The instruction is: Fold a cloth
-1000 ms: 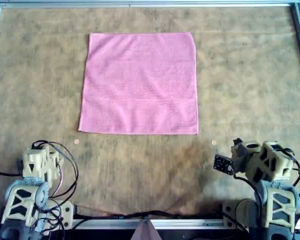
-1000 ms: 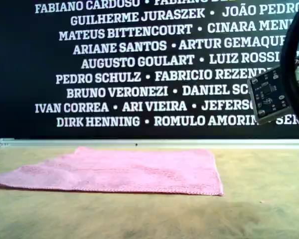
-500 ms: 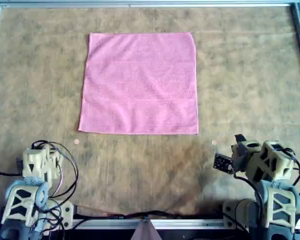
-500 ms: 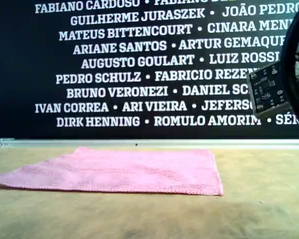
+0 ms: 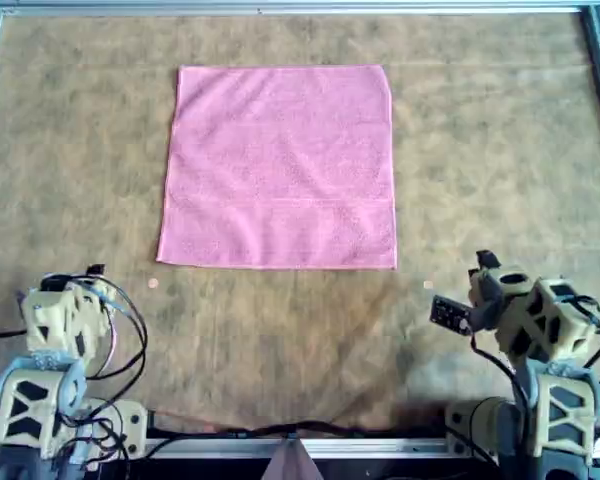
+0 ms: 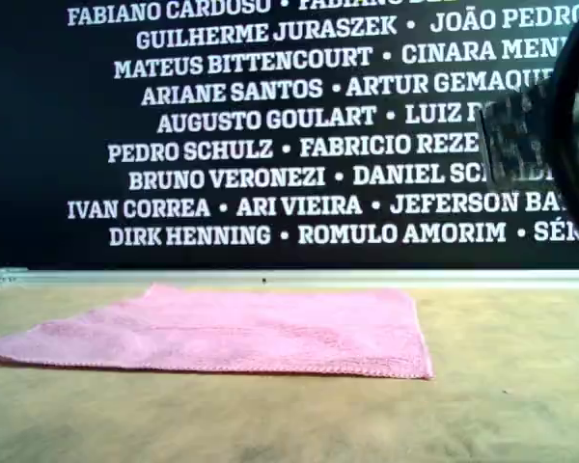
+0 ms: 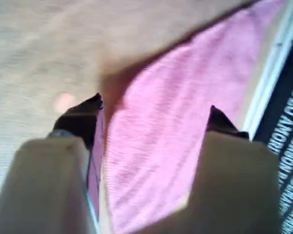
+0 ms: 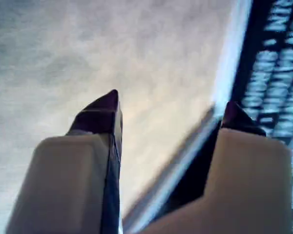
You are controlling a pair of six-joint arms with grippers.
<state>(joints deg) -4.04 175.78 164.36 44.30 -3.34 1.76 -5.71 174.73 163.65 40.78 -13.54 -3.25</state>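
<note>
The pink cloth [image 5: 280, 165] lies flat and spread open on the table, in the far middle of the overhead view. It also shows in the exterior view [image 6: 232, 333] and between the fingers in the first wrist view [image 7: 156, 146]. My first gripper [image 7: 155, 105] is open and empty, at the near left of the overhead view [image 5: 80, 282], short of the cloth's near left corner. My second gripper [image 8: 172, 100] is open and empty, at the near right of the overhead view [image 5: 485, 268], over bare table and off the cloth.
A metal rail [image 5: 280, 8] frames the brown table [image 5: 500, 150]. A black banner with white names [image 6: 270, 125] stands behind the far edge. Two small pale dots [image 5: 153, 284] [image 5: 427, 286] mark the table near the cloth's near corners. Cables hang by the first arm's base [image 5: 120, 350].
Both arms have shifted: the first arm's head moved left and slightly forward in the overhead view; the second arm's head moved forward, and its board rose and blurred in the exterior view. The cloth is unmoved.
</note>
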